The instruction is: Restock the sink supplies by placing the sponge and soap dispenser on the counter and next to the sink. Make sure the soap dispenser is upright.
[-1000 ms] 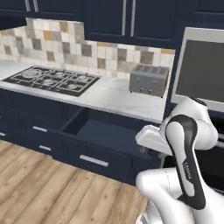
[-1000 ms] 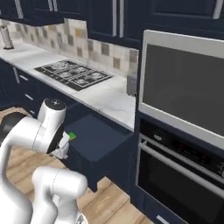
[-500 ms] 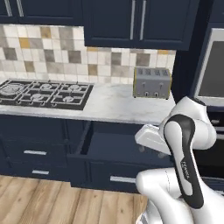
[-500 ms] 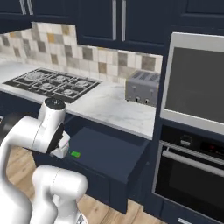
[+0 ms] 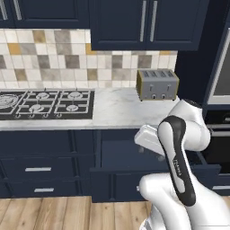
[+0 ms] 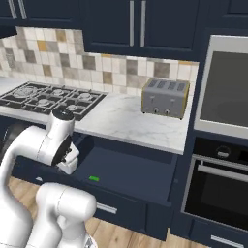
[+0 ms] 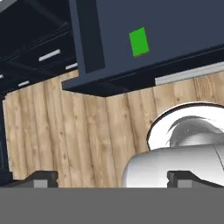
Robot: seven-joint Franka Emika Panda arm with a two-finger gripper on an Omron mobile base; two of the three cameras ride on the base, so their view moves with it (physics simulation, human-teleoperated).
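Note:
The green sponge point(image 6: 94, 178) lies flat on the floor of an open navy drawer point(image 6: 133, 170) under the white marble counter point(image 6: 121, 120). In the hand view the sponge point(image 7: 139, 42) sits in the drawer point(image 7: 183, 26), well beyond my gripper point(image 7: 113, 178). The gripper is open with nothing between its two dark tips, and it points down over the wooden floor. My hand hangs in front of the drawer, tucked beside the arm. The counter point(image 5: 117, 109) runs across the left base view. The soap dispenser and the sink are out of view.
A black gas stovetop point(image 5: 42, 103) lies on the counter's left part, and a silver toaster point(image 6: 164, 97) stands at the back right. A built-in oven point(image 6: 220, 145) fills the tall cabinet on the right. Closed drawers point(image 5: 38, 170) sit below the stovetop.
The whole picture has shifted: the base has turned and now faces the counter more squarely. The arm keeps its folded pose and the gripper stays open.

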